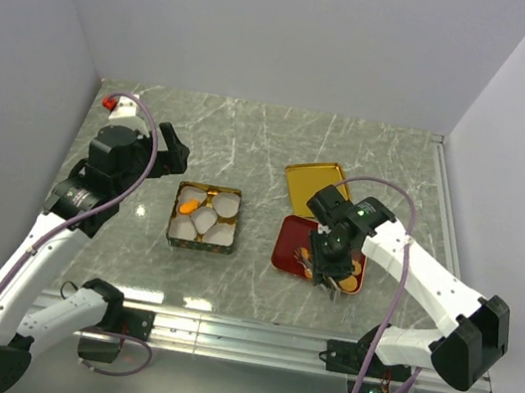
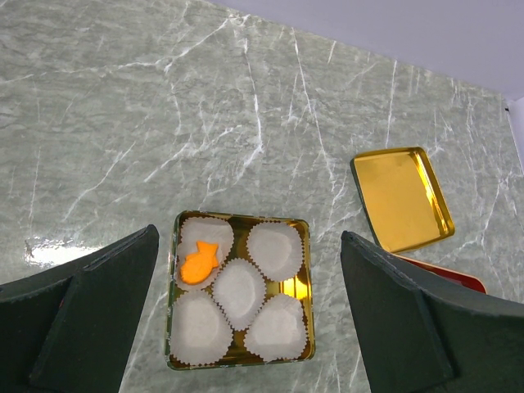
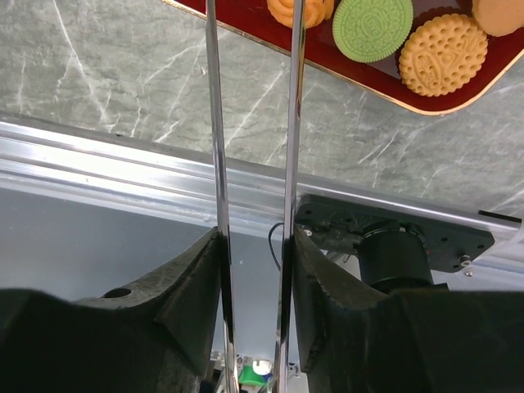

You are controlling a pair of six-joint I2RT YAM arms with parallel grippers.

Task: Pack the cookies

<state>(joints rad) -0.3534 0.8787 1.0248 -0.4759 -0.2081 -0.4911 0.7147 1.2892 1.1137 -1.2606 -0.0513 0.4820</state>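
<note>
Several cookies lie on a red tray: a green round one, a tan round one and an orange one. My right gripper is shut on metal tongs, and the two blades reach the orange cookie at the tray's near edge. In the top view this gripper hangs over the red tray. A gold tin holds several white paper cups, with one orange fish-shaped cookie in the far left cup. My left gripper is open behind and to the left of the tin, holding nothing.
A gold lid lies upside down just behind the red tray. The tin sits left of the tray on the marble table. A metal rail runs along the near edge. White walls close in the back and sides.
</note>
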